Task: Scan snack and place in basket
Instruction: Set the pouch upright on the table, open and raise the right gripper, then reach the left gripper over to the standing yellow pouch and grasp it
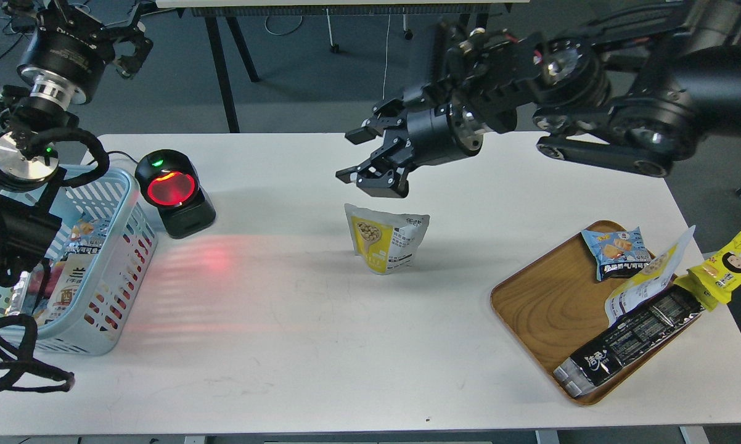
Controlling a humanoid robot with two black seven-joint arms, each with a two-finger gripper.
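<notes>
The snack [385,240] is a small pouch with a yellow lower front, a round picture of tan balls and a white-grey top. It stands upright on the white table [321,345] near the middle. My right gripper [353,154] is open and empty, hanging above and a little behind the pouch, apart from it. The light blue slotted basket [119,259] stands at the table's left edge and holds several packets. My left gripper [130,46] is raised beyond the table's far left corner; its fingers look spread and hold nothing.
A black barcode scanner [173,192] with a glowing red window stands right of the basket and casts red light on the table. A wooden tray [549,302] at the right holds a small blue packet [611,251], a long black bar pack [635,336] and other packets.
</notes>
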